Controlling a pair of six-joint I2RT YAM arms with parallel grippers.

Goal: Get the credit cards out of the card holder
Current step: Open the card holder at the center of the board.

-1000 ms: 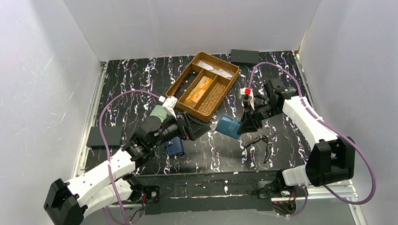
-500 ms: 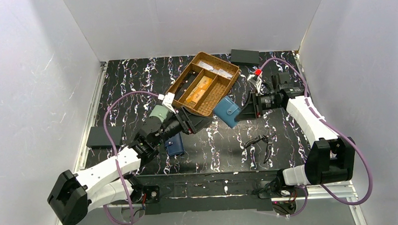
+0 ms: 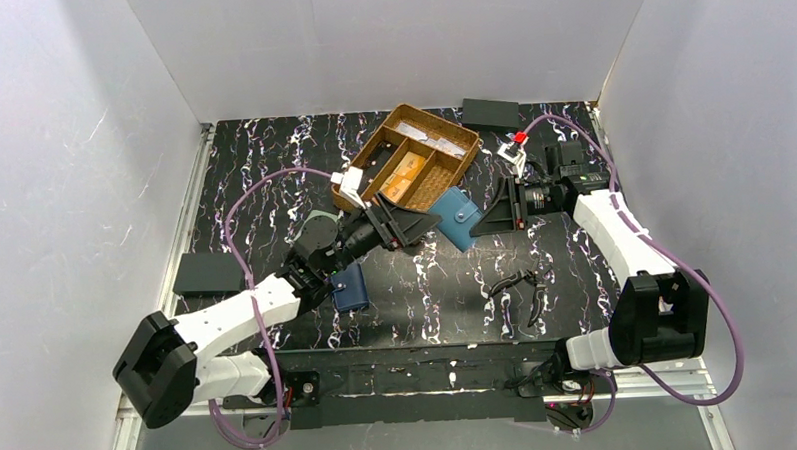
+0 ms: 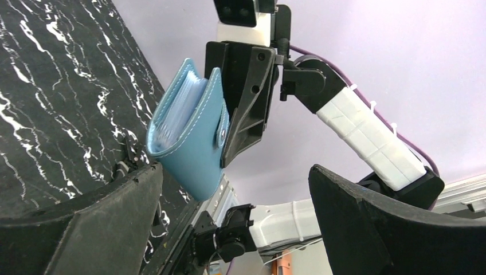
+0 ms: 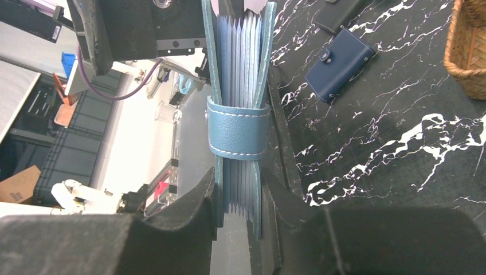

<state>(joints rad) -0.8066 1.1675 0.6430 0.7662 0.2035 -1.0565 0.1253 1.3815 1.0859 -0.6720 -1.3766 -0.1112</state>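
Top view: right of centre, the right end effector [image 3: 496, 214] clamps the steel-blue card holder [image 3: 457, 219], just below the wicker basket [image 3: 372, 151]. The left end effector [image 3: 415, 227] gapes wide just left of the holder.

Left wrist view: the holder sits left of centre, pinched by the other arm's fingers.

Right wrist view: the holder stands at centre between the fingers, its strap across both covers. A navy wallet [image 5: 339, 63] lies at upper right.

text: none legible | labels: none legible | numbers: none legible
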